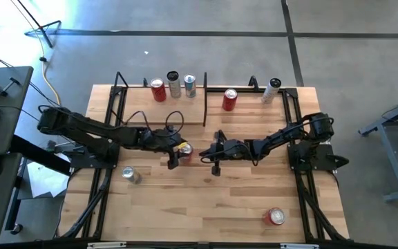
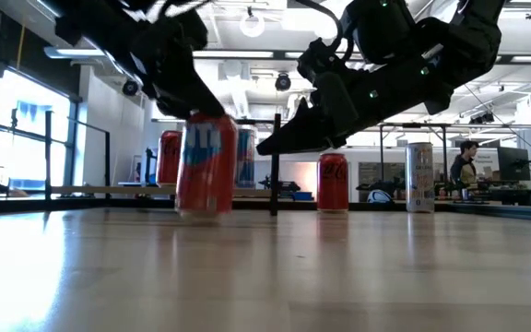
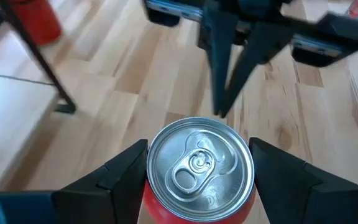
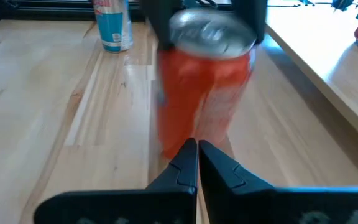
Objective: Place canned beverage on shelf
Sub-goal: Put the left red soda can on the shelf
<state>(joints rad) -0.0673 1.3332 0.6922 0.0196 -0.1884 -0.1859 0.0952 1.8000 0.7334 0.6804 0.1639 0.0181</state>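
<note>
**Red can between left jaws, mid-table**

Left gripper (image 1: 178,153) reaching over the middle of the plank table (image 1: 206,207), one dark finger (image 3: 114,177) on each side of an upright red can (image 3: 199,168). Fingers pressed to the can's sides; firm grasp not certain from the wrist view, contact at the rim looks made. Can held up off the tabletop in the low view (image 2: 206,164), silver lid up, pull tab visible between the jaws.

Right gripper (image 1: 216,153) just beyond the can, opposite the left jaws, fingers (image 4: 197,163) clenched together on nothing, tips aimed at the can's side (image 4: 205,102) and near it.

Shelf (image 1: 159,111) behind the left jaws, well apart from the gripped can: three cans on it, one red (image 1: 158,90), two silver. Past its upright end panel, another red can (image 1: 229,99) and a pale one (image 1: 271,90). Nearer the front edge, a silver can (image 1: 130,174) standing upright and a red can (image 1: 276,216).
</note>
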